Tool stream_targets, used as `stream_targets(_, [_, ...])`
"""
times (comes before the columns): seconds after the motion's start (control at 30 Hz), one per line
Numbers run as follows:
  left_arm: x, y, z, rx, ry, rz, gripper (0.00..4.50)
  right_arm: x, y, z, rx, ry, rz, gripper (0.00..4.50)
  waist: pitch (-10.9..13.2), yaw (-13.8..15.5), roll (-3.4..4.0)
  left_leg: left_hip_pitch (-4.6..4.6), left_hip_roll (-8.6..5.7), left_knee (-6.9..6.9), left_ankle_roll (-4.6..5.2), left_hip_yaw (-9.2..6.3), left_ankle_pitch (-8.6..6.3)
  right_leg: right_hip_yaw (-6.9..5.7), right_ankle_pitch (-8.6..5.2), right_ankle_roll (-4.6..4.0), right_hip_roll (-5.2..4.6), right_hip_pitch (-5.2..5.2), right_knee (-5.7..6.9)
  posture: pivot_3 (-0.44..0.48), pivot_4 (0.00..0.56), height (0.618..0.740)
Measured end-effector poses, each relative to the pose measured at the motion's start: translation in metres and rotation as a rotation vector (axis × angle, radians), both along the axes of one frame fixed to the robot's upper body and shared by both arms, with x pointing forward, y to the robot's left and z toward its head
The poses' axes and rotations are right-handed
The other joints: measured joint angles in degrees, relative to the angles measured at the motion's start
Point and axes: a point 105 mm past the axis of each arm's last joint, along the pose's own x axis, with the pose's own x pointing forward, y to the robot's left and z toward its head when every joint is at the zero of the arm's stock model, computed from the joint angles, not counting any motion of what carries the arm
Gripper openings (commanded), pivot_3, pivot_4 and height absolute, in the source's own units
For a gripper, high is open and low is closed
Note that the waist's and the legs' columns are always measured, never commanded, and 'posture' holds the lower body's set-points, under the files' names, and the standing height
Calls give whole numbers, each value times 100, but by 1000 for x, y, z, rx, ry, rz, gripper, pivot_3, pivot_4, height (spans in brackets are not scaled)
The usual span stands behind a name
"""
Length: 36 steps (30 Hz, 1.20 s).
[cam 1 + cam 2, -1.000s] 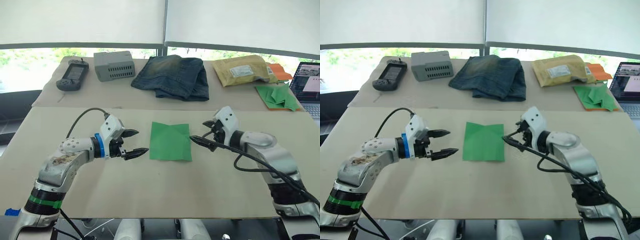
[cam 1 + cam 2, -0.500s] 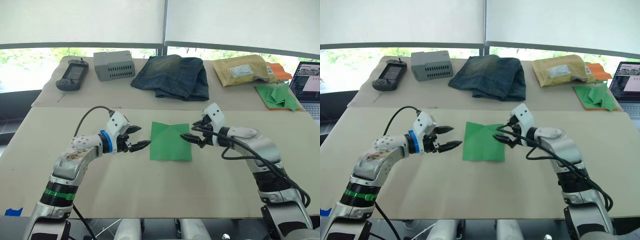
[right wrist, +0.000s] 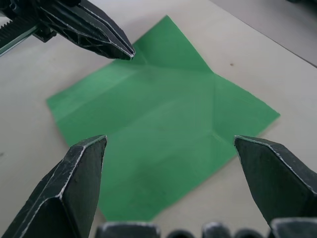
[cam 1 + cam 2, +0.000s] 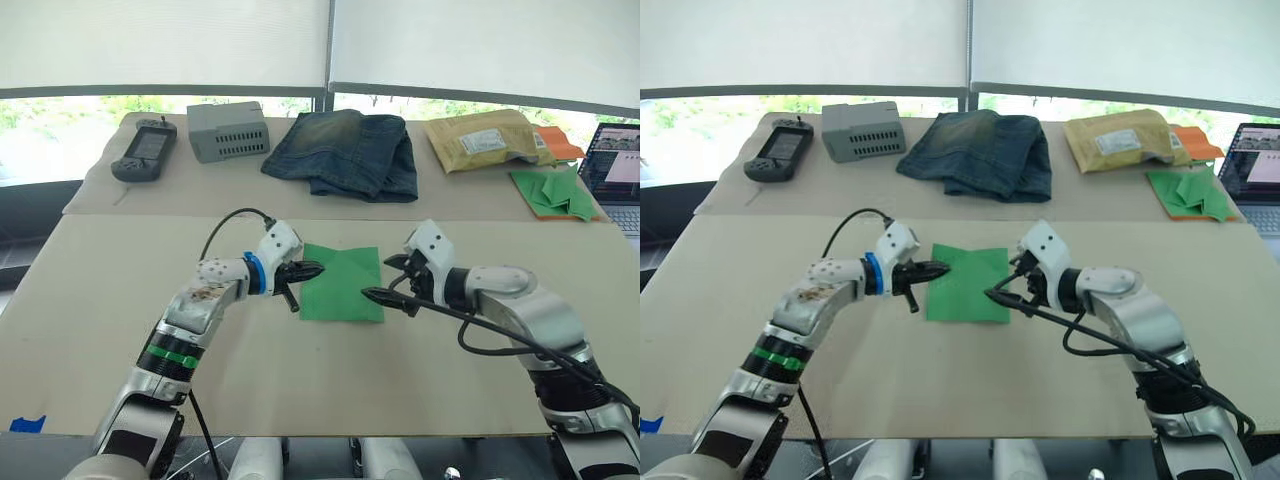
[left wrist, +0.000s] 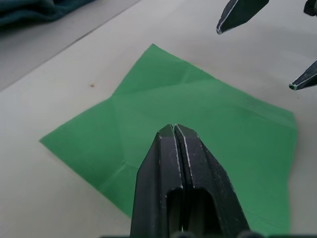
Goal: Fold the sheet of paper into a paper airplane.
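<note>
Left eye view takes in the long table [image 4: 120,330] first, and on it the sheet of paper [image 4: 341,283] lies flat between the two pincers. Beyond both pincers, along the far strip, sit folded jeans [image 4: 345,150], a grey box [image 4: 228,129], a handheld device [image 4: 146,149], a padded envelope [image 4: 482,139], a heap of green paper pieces [image 4: 555,192] and a laptop [image 4: 614,168] at the right edge.

The left gripper [image 4: 308,270] has its two fingers pressed together with nothing between them. Its tip is at the sheet's left edge, near the far corner, seemingly pressing down on the paper or about to. The right gripper [image 4: 392,280] is spread wide and empty, its fingertips [image 3: 84,163] hovering just off the sheet's right edge, one toward the far corner and one toward the near corner.

By my judgement the task is barely begun. The sheet carries crease lines, a long one across the middle and slanted ones at the far corners, but every flap lies open and flat. No nose, no wings, no layered wedge yet, so all the real folds remain.
</note>
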Motion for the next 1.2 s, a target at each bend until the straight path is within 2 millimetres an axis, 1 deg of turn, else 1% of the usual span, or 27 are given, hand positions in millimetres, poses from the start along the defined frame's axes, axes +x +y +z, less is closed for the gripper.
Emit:
stream_targets(0.07, [4, -1, -5, 27, 1, 11, 19, 0, -4, -3, 0, 3, -36, 4500, 0, 7, 0, -1, 0, 0, 0, -2, 0, -1, 0, 0, 1, -1, 1, 0, 150, 728])
stream_targets(0.17, [7, 1, -12, 53, 6, 21, 0, -1, -12, -1, 24, 2, -89, 3711, 0, 4, 0, -3, -1, 0, 0, -3, 0, 0, -1, 1, 0, -1, 0, 0, 150, 728])
stream_targets(0.27, [5, 2, -17, 60, 26, 8, 0, -4, -19, -5, 19, 4, -120, 2652, 0, 14, 0, -3, -1, 0, 0, -3, 0, -1, -1, 2, -2, -1, 0, 0, 150, 728])
stream_targets(0.33, [3, -1, -19, 66, 36, -12, 0, -1, -24, -9, 6, -6, -161, 2019, 0, 14, 0, -2, -4, 1, 0, -2, 0, 0, 0, 3, -4, -1, 1, 0, 150, 728])
stream_targets(0.43, [-1, -9, -22, 73, 36, -46, 0, 15, -36, -9, -26, -88, -233, 881, 0, 14, 0, 4, -6, 1, 0, 1, 0, 1, -2, 10, -4, 6, 0, 0, 150, 728])
stream_targets(0.5, [-2, -12, -23, 74, 28, -57, 0, 24, -41, -9, -63, -138, -256, 252, 0, 13, 1, 5, -6, 1, 0, 0, 0, 1, -3, 12, -4, 6, 0, 0, 150, 728])
stream_targets(0.53, [-2, -13, -23, 71, 28, -57, 0, 28, -41, -10, -93, -165, -246, 18, -1, 12, 1, 5, -6, 1, 0, 1, 0, 1, -3, 11, -3, 6, 0, 0, 150, 728])
stream_targets(0.63, [-3, -16, -24, 61, 37, -54, 0, 32, -38, -17, -133, -198, -199, 18, -1, 9, 1, 4, -7, 0, 0, 0, 0, 1, -1, 9, -3, 6, -1, 0, 150, 728])
stream_targets(0.73, [-3, -16, -24, 67, 40, -48, 0, 34, -33, -30, -168, -187, -130, 18, 0, 4, 1, 8, -8, 1, 0, 0, 0, 2, -1, 9, -5, 11, -1, 0, 150, 728])
stream_targets(0.8, [-3, -16, -24, 69, 38, -45, 0, 32, -31, -38, -173, -162, -86, 18, -1, 4, 1, 8, -8, 1, 1, -1, 0, 2, -1, 9, -4, 11, -1, 0, 150, 728])
stream_targets(0.97, [-4, -15, -25, 73, 33, -38, 0, 23, -23, -41, -132, -127, 2, 18, -1, 4, 1, 16, -6, 1, 1, -4, 0, 1, -1, 9, -4, 18, 0, 0, 150, 728])
stream_targets(1.07, [-5, -14, -26, 75, 29, -35, 0, 16, -17, -45, -63, -105, 40, 18, -1, -1, 1, 17, -5, 0, 0, -4, 0, 1, -1, 9, -3, 19, 0, 0, 150, 728])
stream_targets(1.2, [-5, -13, -26, 77, 29, -32, 0, 16, -9, -47, -17, -112, 65, 18, -2, -9, 2, 21, -4, 0, 0, -4, 0, 2, -1, 9, -2, 21, 1, 0, 150, 728])
